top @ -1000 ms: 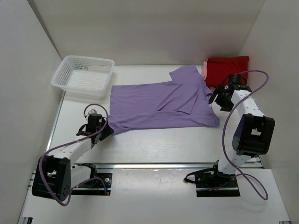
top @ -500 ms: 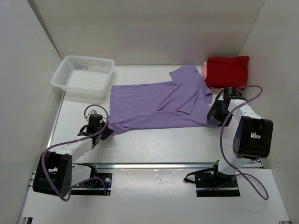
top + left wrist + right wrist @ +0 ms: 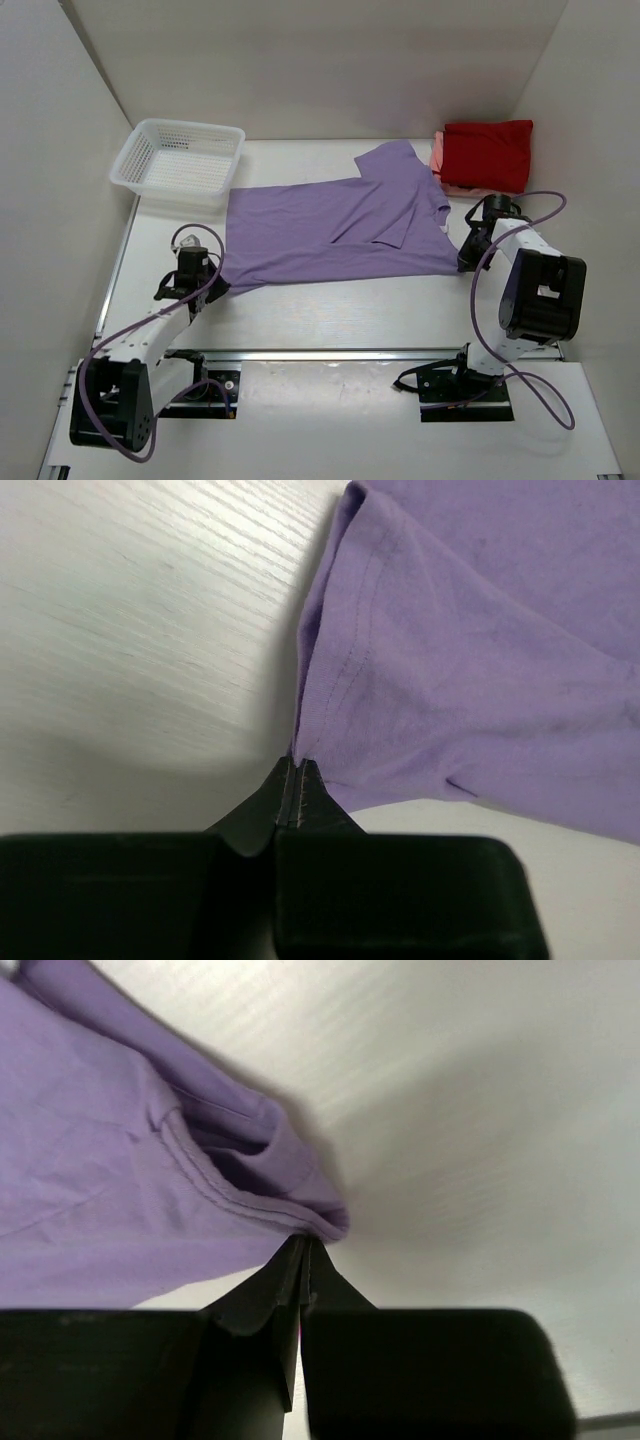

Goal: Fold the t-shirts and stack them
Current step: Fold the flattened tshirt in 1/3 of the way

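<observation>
A lavender t-shirt [image 3: 340,225] lies spread across the middle of the table, one sleeve pointing to the back. My left gripper [image 3: 214,284] is shut on its near left hem corner; in the left wrist view the jaws [image 3: 298,765] pinch the stitched edge of the lavender cloth [image 3: 470,650]. My right gripper [image 3: 466,257] is shut on the near right corner, where the jaws [image 3: 305,1243] nip the bunched lavender hem [image 3: 250,1175]. A folded red t-shirt [image 3: 487,152] rests on a salmon pink one [image 3: 438,156] at the back right.
A white lattice basket [image 3: 180,160] stands at the back left, just beyond the shirt's left edge. White walls close in the table on the left, back and right. A metal rail [image 3: 330,353] runs along the near edge between the arm bases.
Both grippers have closed on the shirt's near corners. The right gripper came down from beside the red pile to the corner. The lavender shirt has shifted slightly left.
</observation>
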Motion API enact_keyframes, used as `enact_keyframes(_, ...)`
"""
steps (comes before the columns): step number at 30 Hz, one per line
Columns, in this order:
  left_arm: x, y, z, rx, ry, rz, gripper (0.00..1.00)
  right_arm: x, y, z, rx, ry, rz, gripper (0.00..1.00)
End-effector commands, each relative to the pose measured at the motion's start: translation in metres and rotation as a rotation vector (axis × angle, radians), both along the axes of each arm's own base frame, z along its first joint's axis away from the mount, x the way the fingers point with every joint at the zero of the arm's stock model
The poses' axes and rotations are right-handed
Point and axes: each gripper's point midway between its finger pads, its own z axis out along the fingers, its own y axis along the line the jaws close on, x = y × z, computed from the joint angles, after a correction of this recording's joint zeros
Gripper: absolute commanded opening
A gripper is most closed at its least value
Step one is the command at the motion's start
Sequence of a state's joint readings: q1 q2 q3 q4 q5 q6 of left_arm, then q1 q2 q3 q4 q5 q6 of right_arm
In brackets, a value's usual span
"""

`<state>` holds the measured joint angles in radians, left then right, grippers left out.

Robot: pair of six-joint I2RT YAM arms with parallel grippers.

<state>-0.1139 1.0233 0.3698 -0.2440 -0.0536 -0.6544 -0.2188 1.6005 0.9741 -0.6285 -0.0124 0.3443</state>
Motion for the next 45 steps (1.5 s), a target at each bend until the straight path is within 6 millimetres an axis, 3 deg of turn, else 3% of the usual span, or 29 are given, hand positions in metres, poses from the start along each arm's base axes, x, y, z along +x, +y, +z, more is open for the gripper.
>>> enact_keyframes(1, -0.001, 0.017, 0.016, 0.152, -0.029, -0.065, 0.00, -0.011, -0.009, 0.015, -0.050, -0.034, -0.015, 0.00)
enact_keyframes(6, 0.000, 0.023, 0.026, 0.248, -0.075, -0.141, 0.00, -0.014, -0.002, 0.023, -0.053, -0.078, 0.033, 0.03)
enact_keyframes(7, -0.002, 0.023, 0.024, 0.254, -0.074, -0.153, 0.00, -0.008, 0.001, 0.027, -0.064, -0.105, 0.063, 0.07)
enact_keyframes(11, -0.002, 0.019, 0.027, 0.236, -0.099, -0.158, 0.00, 0.009, 0.015, 0.028, 0.039, -0.154, 0.090, 0.46)
enact_keyframes(13, -0.002, 0.018, 0.024, 0.234, -0.097, -0.158, 0.00, 0.014, 0.021, 0.019, 0.084, -0.135, 0.094, 0.54)
enact_keyframes(16, -0.001, 0.016, 0.025, 0.231, -0.101, -0.165, 0.00, 0.015, 0.032, 0.007, 0.099, -0.080, 0.126, 0.58)
enact_keyframes(17, -0.001, 0.016, 0.027, 0.232, -0.108, -0.165, 0.00, 0.012, 0.037, 0.002, 0.102, -0.054, 0.138, 0.56)
enact_keyframes(18, -0.003, 0.015, 0.025, 0.234, -0.098, -0.176, 0.00, 0.010, 0.040, -0.002, 0.110, -0.038, 0.142, 0.48)
enact_keyframes(19, -0.001, 0.016, 0.027, 0.235, -0.107, -0.161, 0.00, 0.004, 0.045, -0.004, 0.111, -0.011, 0.149, 0.22)
enact_keyframes(20, -0.001, 0.017, 0.027, 0.241, -0.105, -0.162, 0.00, 0.000, 0.044, -0.005, 0.112, 0.009, 0.138, 0.08)
enact_keyframes(21, -0.001, 0.018, 0.028, 0.249, -0.103, -0.160, 0.00, -0.007, 0.043, -0.005, 0.103, 0.034, 0.131, 0.00)
enact_keyframes(28, 0.008, 0.023, 0.039, 0.331, -0.143, -0.202, 0.00, -0.048, 0.008, 0.011, 0.047, 0.072, 0.000, 0.00)
enact_keyframes(33, 0.012, 0.024, 0.046, 0.361, -0.190, -0.236, 0.03, -0.074, -0.009, 0.010, 0.041, 0.108, -0.047, 0.00)
enact_keyframes(35, 0.011, 0.028, 0.047, 0.359, -0.194, -0.218, 0.07, -0.085, -0.012, 0.007, 0.041, 0.128, -0.053, 0.00)
enact_keyframes(38, 0.009, 0.026, 0.048, 0.344, -0.203, -0.222, 0.37, -0.088, -0.009, 0.009, 0.049, 0.113, -0.040, 0.00)
enact_keyframes(42, 0.004, 0.036, 0.057, 0.347, -0.203, -0.169, 0.48, -0.098, 0.003, 0.006, 0.056, 0.144, -0.013, 0.00)
enact_keyframes(45, 0.002, 0.048, 0.063, 0.374, -0.199, -0.119, 0.51, -0.095, 0.004, 0.015, 0.029, 0.140, -0.007, 0.06)
